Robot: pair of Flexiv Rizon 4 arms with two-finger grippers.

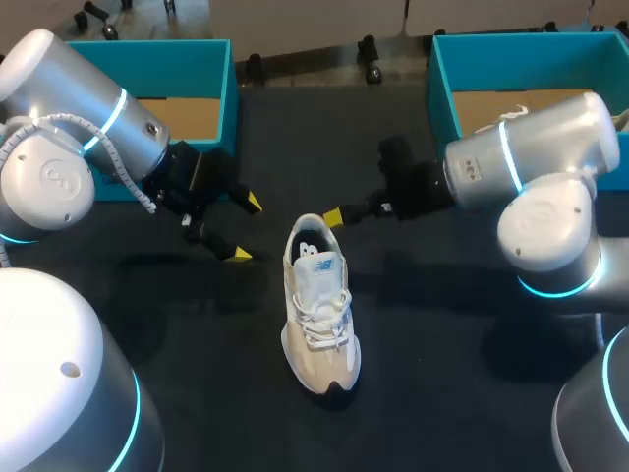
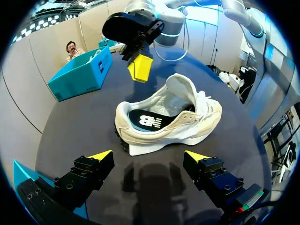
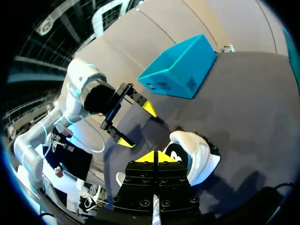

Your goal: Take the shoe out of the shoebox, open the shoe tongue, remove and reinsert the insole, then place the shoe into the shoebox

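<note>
A white and beige sneaker lies on the black table, heel toward the far side, toe toward me. Its tongue stands lifted, and the dark insole shows inside the opening. My left gripper is open to the left of the heel, and in its own view the shoe lies just ahead of the spread fingers of that gripper. My right gripper is shut with nothing in it, just right of the heel rim. In the right wrist view its closed tips sit beside the shoe.
A teal shoebox stands at the back left behind my left arm. A second teal box at the back right holds another white shoe. Dark table surface spreads around and in front of the sneaker.
</note>
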